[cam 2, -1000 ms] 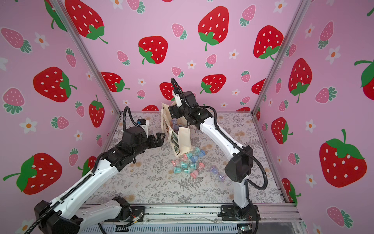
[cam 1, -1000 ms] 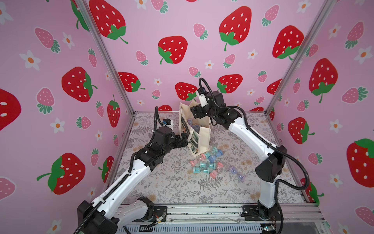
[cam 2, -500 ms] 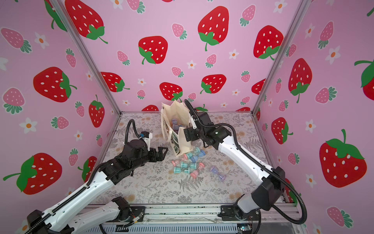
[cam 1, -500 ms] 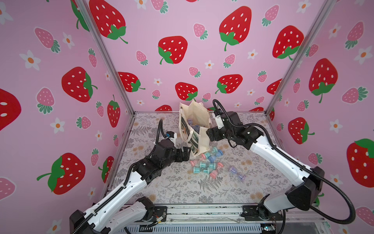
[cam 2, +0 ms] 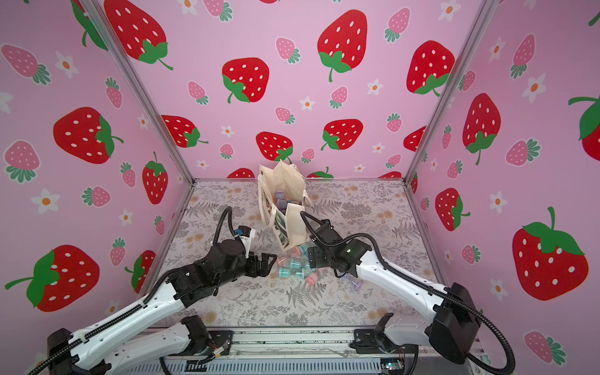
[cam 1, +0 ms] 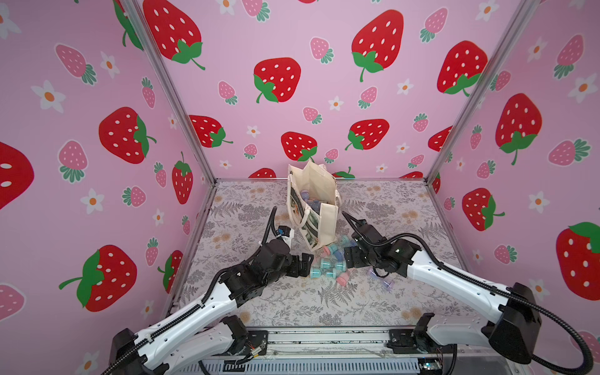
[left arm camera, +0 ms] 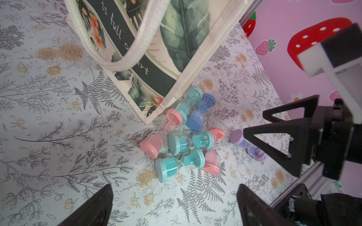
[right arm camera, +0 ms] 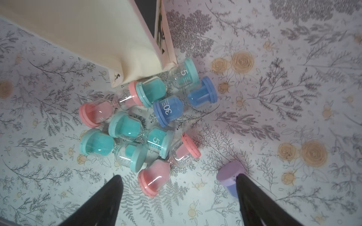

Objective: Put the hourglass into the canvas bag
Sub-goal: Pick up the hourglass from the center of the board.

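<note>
Strawberry-print walls (cam 1: 292, 39) frame your table (cam 1: 406, 207): the canvas bag (cam 1: 326, 224) stands near its back edge, with hourglasses (cam 1: 328, 268) heaped at the bag's front corner. Your left gripper (cam 1: 306, 265) and right gripper (cam 1: 348, 258) flank the heap, spread wide and empty, apparently ready to pick.

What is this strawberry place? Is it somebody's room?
Probably a robot practice booth: two white robot arms sit on a metal rail, strawberry-print panels wall in a small floral table, and hourglasses lie beside a canvas bag.
</note>
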Action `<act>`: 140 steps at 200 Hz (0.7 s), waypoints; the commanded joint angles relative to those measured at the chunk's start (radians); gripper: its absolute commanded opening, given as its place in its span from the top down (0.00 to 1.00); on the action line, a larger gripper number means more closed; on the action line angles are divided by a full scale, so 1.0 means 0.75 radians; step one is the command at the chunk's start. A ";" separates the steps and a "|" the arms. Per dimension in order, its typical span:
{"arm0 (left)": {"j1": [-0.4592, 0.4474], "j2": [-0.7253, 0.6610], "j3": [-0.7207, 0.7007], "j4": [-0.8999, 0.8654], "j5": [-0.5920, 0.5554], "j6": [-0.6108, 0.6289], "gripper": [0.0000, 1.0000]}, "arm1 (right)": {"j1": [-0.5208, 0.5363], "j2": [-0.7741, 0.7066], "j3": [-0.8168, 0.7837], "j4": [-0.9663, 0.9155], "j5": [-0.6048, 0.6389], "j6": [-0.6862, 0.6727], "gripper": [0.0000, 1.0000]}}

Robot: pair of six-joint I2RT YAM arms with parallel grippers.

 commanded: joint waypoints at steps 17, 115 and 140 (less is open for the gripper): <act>-0.041 0.035 -0.037 0.032 -0.054 -0.040 0.01 | 0.053 0.048 -0.094 0.043 0.009 0.256 0.09; -0.056 0.036 -0.085 0.027 -0.087 -0.024 0.01 | 0.088 0.279 -0.153 0.178 -0.067 0.338 0.12; -0.055 0.034 -0.094 0.032 -0.097 -0.022 0.01 | 0.094 0.315 -0.158 0.153 -0.076 0.347 0.14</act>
